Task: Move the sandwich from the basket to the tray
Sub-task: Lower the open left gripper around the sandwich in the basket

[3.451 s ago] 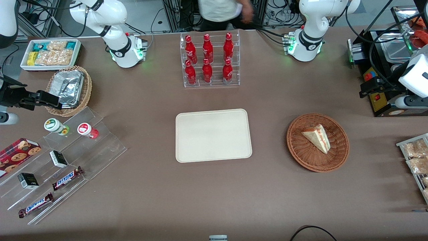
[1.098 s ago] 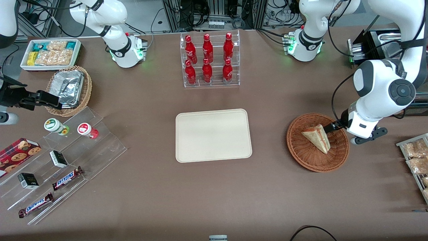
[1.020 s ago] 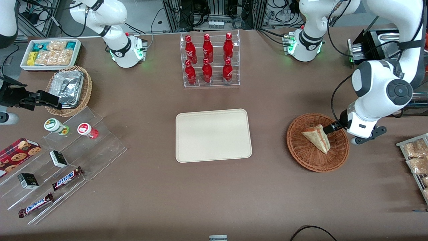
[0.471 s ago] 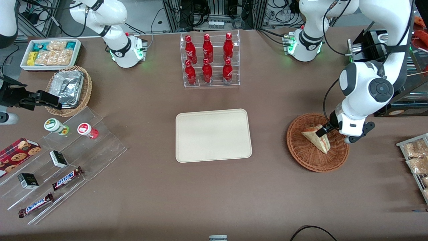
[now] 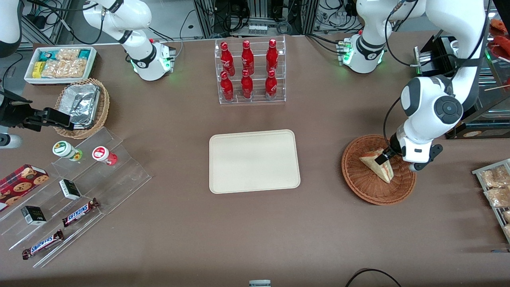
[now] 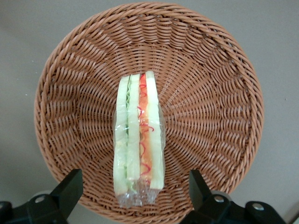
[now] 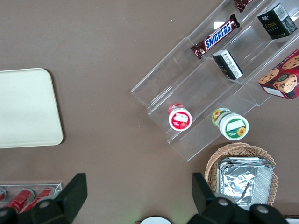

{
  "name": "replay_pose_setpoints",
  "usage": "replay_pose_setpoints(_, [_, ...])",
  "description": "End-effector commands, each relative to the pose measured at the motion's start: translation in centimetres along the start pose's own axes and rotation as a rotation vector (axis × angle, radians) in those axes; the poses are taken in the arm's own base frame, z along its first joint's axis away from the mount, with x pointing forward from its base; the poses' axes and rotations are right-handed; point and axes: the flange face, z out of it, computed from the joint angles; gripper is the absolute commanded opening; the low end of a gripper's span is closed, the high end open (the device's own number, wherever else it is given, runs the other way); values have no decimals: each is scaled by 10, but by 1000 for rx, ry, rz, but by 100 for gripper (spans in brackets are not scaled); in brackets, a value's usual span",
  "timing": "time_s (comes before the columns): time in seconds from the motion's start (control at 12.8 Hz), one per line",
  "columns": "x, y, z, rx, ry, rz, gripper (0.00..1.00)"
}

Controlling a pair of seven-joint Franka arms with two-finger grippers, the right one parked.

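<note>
My gripper (image 5: 384,156) (image 6: 134,176) sits low over the basket (image 5: 360,187) (image 6: 210,93), above the sandwich's (image 5: 377,165) (image 6: 138,140) broad end, the end farther from the front camera. The fingers (image 6: 70,186) are spread wide, one on each side of that end. There is a clear gap to the wrap on both sides, so nothing is gripped.

The sandwich lies in the middle of the basket, filling edge up. The wrist view shows the red, white and green layers, with the wrap bunched at the end between my fingers. Its narrow tip points toward the front camera.

The basket stands on the brown table (image 5: 255,231), toward the working arm's end and at mid-height in the front frame.

The tray (image 5: 254,161) (image 7: 23,107) is at the centre of the front frame. It is well apart from the basket, lies flat, and has nothing on it.

Farther from the camera than the tray, in the upper middle of the frame, is a clear rack of red bottles (image 5: 250,71).

Toward the parked arm's end are a stepped acrylic stand (image 5: 119,175) with Snickers bars (image 5: 79,212), a tan wicker basket (image 5: 101,107) holding a foil container (image 5: 81,104), and a white box of snack packets (image 5: 59,79) near the top of the frame.
</note>
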Motion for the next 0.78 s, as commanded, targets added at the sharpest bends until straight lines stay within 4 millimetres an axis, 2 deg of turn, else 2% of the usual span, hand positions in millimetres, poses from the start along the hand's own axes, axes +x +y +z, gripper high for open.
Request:
replay_pose_setpoints(0.0, [-3,2,14,-16,9,-33,100])
replay_pose_setpoints(0.55, [-7,-3,48,-28,-6,-65,100])
replay_pose_setpoints(0.63, [-9,-5,52,-24,-9,-65,97])
replay_pose_setpoints(0.71, [-10,-6,54,-21,-13,-67,72])
